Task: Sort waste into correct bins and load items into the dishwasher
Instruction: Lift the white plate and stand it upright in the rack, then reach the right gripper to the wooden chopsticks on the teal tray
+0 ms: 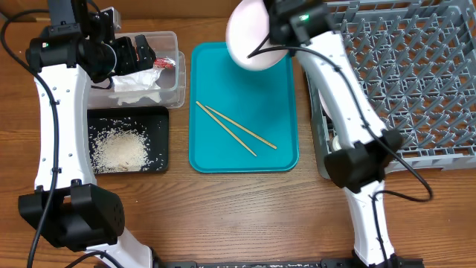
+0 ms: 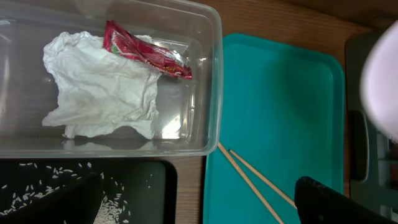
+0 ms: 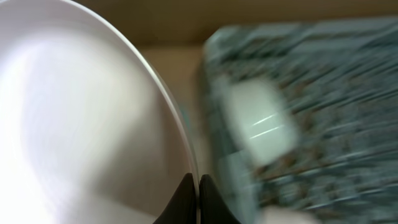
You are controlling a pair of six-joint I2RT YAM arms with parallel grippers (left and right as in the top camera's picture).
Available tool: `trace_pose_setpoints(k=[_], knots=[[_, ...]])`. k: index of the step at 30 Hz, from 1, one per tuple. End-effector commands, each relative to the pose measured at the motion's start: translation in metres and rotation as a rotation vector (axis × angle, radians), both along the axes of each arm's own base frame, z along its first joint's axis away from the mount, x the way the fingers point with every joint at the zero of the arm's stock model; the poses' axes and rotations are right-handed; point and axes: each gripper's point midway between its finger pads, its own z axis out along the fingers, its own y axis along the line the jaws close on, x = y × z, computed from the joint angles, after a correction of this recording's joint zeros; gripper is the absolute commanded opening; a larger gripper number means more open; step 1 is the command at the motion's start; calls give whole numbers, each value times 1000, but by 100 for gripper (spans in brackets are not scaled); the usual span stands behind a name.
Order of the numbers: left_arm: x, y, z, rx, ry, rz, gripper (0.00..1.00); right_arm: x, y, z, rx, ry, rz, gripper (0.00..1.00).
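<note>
My right gripper [image 3: 198, 186] is shut on the rim of the white plate [image 1: 251, 33], held in the air over the far end of the teal tray; the plate [image 3: 81, 118] fills the left half of the right wrist view. The grey dish rack [image 1: 416, 67] is at the right, blurred in the right wrist view [image 3: 298, 112]. The chopsticks [image 1: 234, 128] lie on the teal tray and also show in the left wrist view [image 2: 255, 180]. My left gripper [image 2: 193, 205] is open and empty above the clear tub [image 1: 171, 78], which holds the napkin [image 2: 99, 87] and red wrapper [image 2: 146, 51]. Rice [image 1: 119, 149] lies in the black tray [image 1: 162, 160].
The teal serving tray [image 1: 279, 152] sits mid-table between the bins and the rack. A white item [image 1: 336, 140] shows partly behind my right arm at the rack's left edge. Bare wooden table runs along the front.
</note>
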Motion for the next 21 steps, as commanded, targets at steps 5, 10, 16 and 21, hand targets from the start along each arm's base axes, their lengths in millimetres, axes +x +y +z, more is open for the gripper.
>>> trace_pose_setpoints(k=[5, 10, 16, 21], knots=[[-3, 0, 17, 17, -43, -7, 100, -45, -126, 141, -589, -231, -388, 4], [-3, 0, 18, 17, -43, -7, 100, -50, -165, 130, -701, -86, -398, 4], [-3, 0, 17, 17, -43, -7, 100, -49, -206, 100, -665, 43, -400, 4], [-3, 0, 17, 17, -43, -7, 100, -45, -223, 64, -635, 143, -382, 4]])
